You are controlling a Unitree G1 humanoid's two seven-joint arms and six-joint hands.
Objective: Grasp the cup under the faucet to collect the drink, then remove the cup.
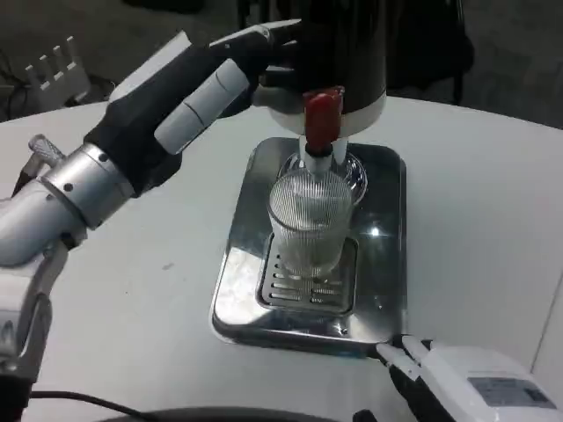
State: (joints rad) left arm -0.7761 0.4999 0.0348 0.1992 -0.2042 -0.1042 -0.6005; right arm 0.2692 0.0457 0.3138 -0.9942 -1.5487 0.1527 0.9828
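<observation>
Sitting under the faucet [318,151], the ribbed clear cup [309,224] stands upright on the slotted grate of the steel drip tray [387,264], well ahead of the right hand [457,382] and just right of and below the left hand [207,88]. Left hand reaches up beside the dispenser [352,61] near the red tap handle [323,114], fingers extended, holding nothing visible. Right hand rests low at tray's near edge; fingers spread open, holding nothing. White table [132,290] underneath.
</observation>
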